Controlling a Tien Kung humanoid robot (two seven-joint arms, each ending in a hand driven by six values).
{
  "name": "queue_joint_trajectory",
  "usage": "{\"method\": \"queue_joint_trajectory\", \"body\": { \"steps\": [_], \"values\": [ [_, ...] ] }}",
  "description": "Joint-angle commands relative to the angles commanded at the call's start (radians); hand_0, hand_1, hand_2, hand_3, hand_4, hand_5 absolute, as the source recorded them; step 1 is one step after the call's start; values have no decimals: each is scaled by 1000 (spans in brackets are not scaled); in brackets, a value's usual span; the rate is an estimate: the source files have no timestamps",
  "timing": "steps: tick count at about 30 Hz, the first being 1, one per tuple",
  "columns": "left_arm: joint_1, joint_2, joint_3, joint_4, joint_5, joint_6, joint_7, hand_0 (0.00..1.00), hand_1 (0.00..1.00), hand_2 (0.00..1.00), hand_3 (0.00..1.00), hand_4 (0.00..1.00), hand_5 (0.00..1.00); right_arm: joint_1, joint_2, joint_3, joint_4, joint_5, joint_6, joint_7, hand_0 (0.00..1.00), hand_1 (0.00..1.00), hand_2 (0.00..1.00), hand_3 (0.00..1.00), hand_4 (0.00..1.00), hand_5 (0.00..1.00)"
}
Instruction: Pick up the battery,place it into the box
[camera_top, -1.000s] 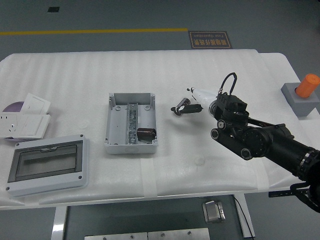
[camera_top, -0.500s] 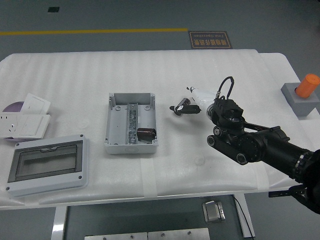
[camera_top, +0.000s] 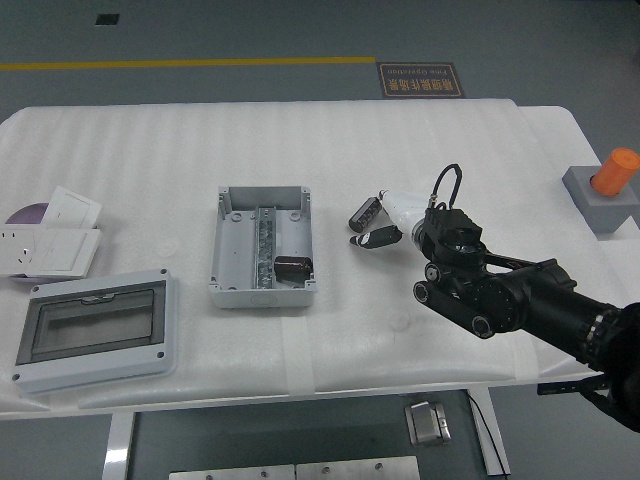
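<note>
The white padded surface (camera_top: 450, 130) carries an open grey box (camera_top: 262, 246), lid off so a cell can drop in; one dark cylinder already lies inside. The right hand (camera_top: 385, 215) reaches in from the right, fingers still open around a battery (camera_top: 363, 213), a small dark cylinder with a pale end, right of the box.

White table (camera_top: 150, 150): open box (camera_top: 262, 245), clear-window cover (camera_top: 95, 328), socket plates (camera_top: 50, 235), grey block (camera_top: 600, 200).

Clear-windowed cover (camera_top: 95, 333) at near left, white socket plates (camera_top: 48, 240) behind; orange-capped grey block (camera_top: 604, 193) far right
</note>
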Motion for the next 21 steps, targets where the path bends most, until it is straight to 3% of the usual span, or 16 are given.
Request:
{"method": "queue_joint_trajectory", "body": {
  "steps": [11,21],
  "values": [
    [-3,0,-7,-3,7,0,-1,644,672,582,610,707,470,0,5,-1,2,7,-86,24,592,714,692,847,871,483],
    [-5,-2,-11,-5,13,0,-1,644,672,583,613,708,475,3,13,-8,-10,25,-102,27,552,674,655,798,843,479]
  ]
}}
